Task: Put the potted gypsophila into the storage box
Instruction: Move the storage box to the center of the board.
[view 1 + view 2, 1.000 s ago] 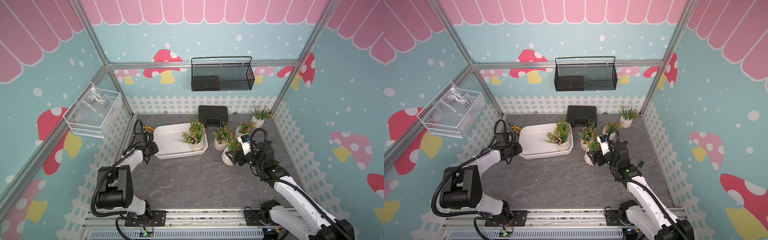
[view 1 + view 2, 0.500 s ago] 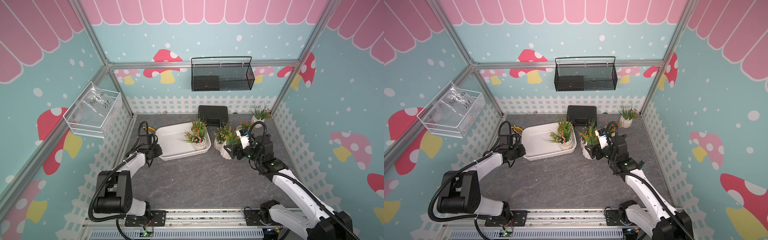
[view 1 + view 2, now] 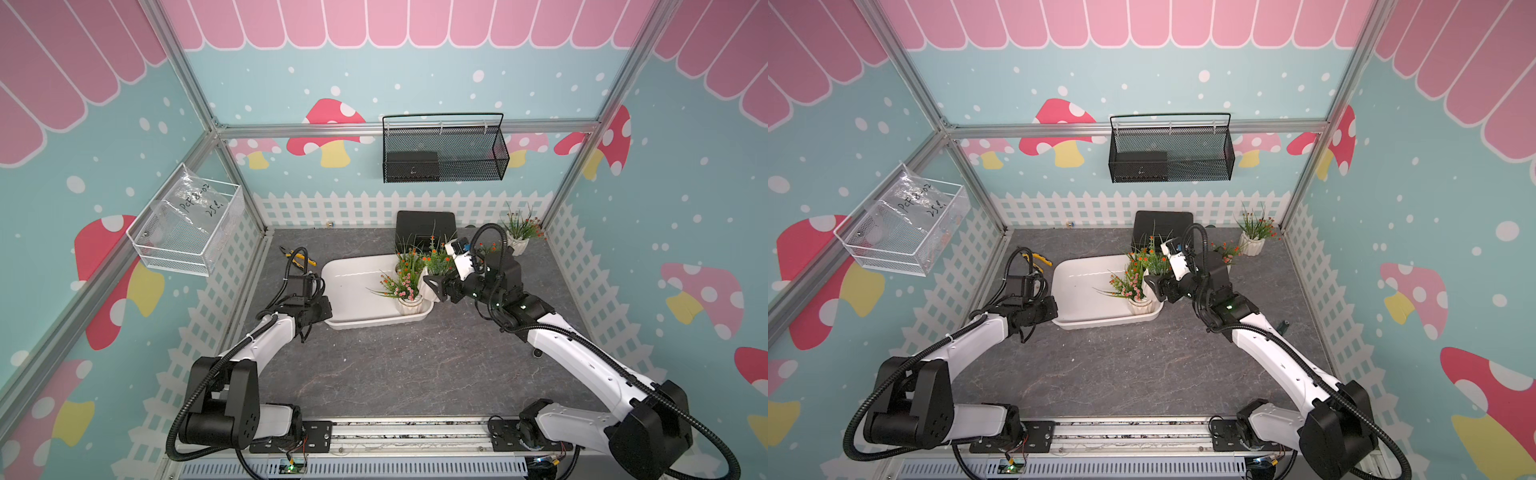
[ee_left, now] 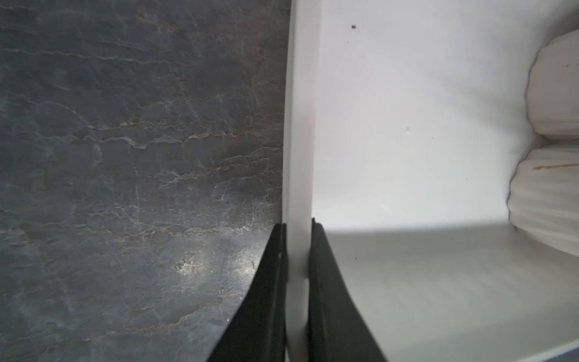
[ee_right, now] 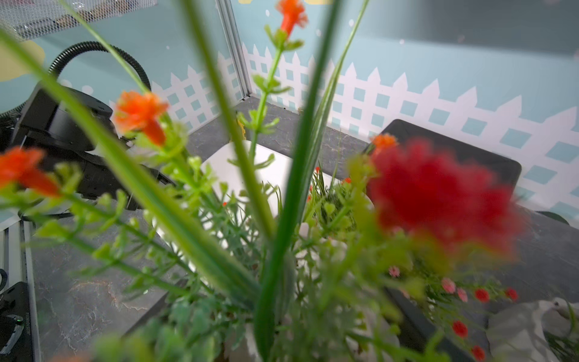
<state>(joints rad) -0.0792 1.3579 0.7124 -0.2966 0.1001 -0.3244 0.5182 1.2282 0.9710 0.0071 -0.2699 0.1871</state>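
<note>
— Two white arms reach in from the near edge of the grey stone-look table [image 3: 395,365]. Where do they end?

— The left end effector [image 3: 325,311] is pressed together on the near left rim of the storage box [image 3: 353,284], a shallow white tub. Its wrist view shows one black finger [image 4: 269,282] on either side of that rim.

— And the gypsophila?

— Just inside the box's near right corner stands the pink-flowered pot [image 3: 409,305], upright. Slightly farther back, the right end effector [image 3: 431,286] clasps the orange-flowered pot [image 3: 424,275] at the box's right rim, jaws wide around its white ribbed body. Whether it touches the box floor, I cannot tell. The left wrist view shows two ribbed pots [image 4: 545,200] side by side inside the box.

— Anything beyond?

— Another pot [image 3: 517,246] sits in the table's far right corner, well apart. A black hard case [image 3: 424,224] lies by the back fence, and a black wire basket [image 3: 444,153] hangs on the wall above.
</note>
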